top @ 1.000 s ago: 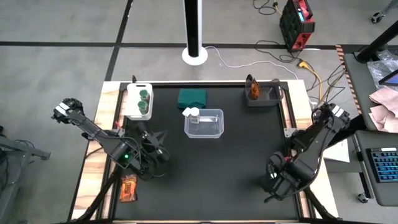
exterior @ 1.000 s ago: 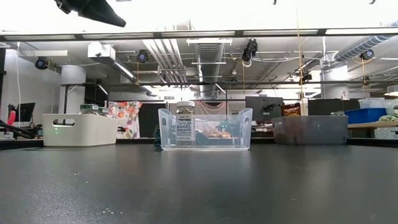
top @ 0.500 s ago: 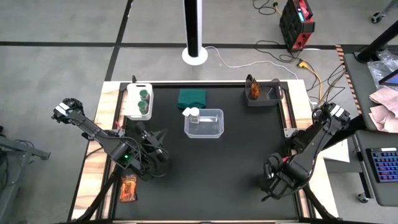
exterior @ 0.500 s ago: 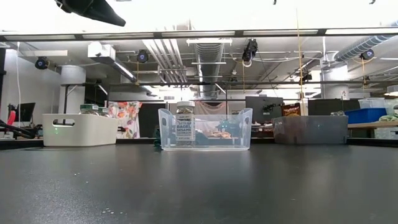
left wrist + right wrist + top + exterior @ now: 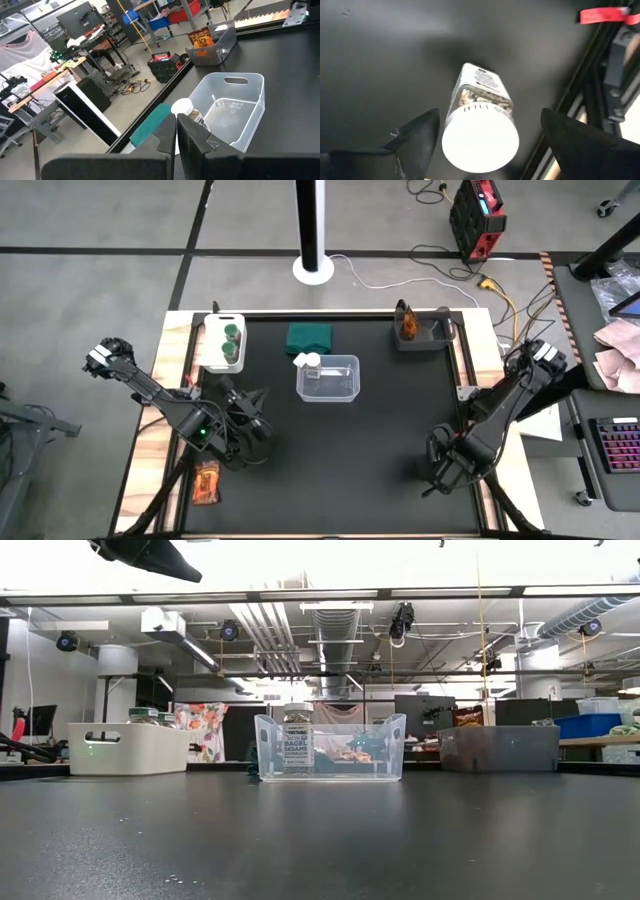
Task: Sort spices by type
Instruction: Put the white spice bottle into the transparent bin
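High view: you look straight down on the whole bench, both arms and the surrounding floor, from far off. Low view: your camera sits at bench-top level, facing level across the surface into the room; the clear bin stands mid-distance. You see that same clear bin in the high view and in the left wrist view, which looks obliquely across the bench toward the room from behind the left end effector. Right wrist view: you look steeply down, very close, onto a white-lidded jar standing between the right end effector's fingers.
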Available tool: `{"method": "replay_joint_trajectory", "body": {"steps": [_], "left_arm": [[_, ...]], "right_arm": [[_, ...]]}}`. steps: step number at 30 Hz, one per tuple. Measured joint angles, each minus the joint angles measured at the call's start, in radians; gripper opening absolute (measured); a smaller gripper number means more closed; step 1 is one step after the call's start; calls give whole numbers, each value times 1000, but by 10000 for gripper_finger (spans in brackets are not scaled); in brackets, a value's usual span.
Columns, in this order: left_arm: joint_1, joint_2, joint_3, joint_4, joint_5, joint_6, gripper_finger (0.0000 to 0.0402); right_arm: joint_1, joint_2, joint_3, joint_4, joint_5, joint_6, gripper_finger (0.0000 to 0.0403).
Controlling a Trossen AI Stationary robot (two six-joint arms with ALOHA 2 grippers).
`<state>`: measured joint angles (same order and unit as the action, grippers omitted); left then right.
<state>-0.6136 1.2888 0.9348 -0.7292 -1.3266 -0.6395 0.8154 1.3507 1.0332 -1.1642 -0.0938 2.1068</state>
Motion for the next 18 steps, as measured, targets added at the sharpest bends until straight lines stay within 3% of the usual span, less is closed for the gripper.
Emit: {"method": "replay_joint_trajectory", "body": {"steps": [8, 18], "left_arm": [[0, 0, -1, 0, 0, 0, 0], [0, 0, -1, 0, 0, 0, 0]], "right_arm": [[0, -13, -49, 85, 8, 48, 299], [0, -13, -49, 92, -12, 66, 198]]}}
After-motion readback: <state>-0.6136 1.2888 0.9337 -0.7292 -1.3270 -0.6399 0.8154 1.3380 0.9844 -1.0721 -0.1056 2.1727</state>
